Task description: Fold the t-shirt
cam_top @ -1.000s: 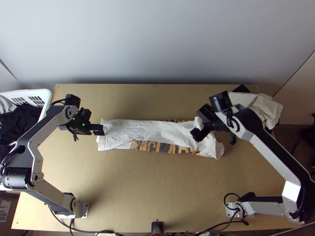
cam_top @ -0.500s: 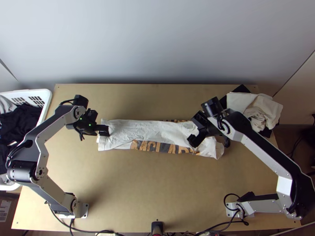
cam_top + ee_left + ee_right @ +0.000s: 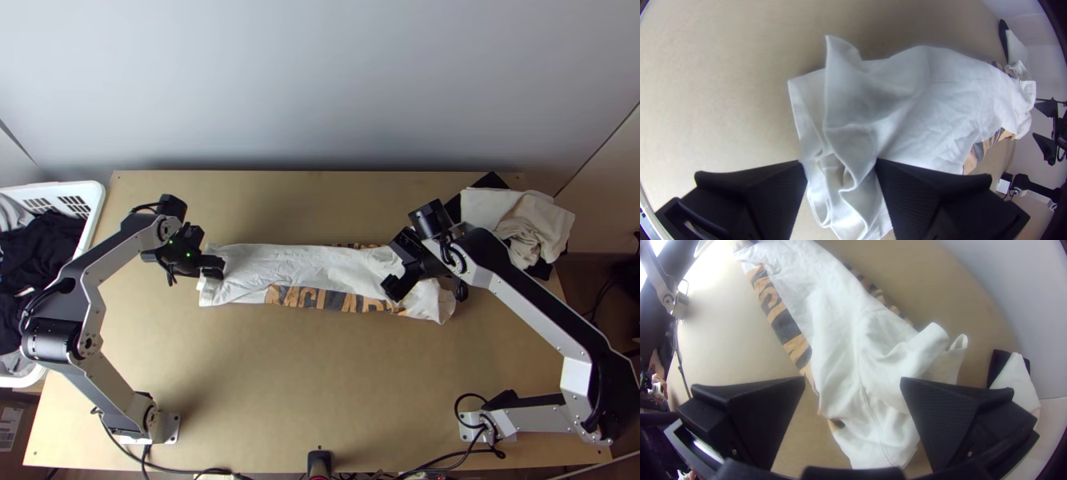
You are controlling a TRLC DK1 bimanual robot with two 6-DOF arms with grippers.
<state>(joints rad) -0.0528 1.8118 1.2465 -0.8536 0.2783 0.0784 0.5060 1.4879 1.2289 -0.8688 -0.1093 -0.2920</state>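
The white t-shirt [image 3: 264, 260] lies folded into a long strip on the table [image 3: 320, 384], lettering showing along its near edge. At its left end, the left gripper [image 3: 214, 266] has its fingers apart, bunched cloth between them. The right gripper [image 3: 398, 268], spread wide, covers some of its right end. Left of the t-shirt, past the left arm [image 3: 120, 253], sits a white basket [image 3: 95, 194] with dark clothes [image 3: 40, 248]; beyond its right end lies a pale cloth [image 3: 544, 224]
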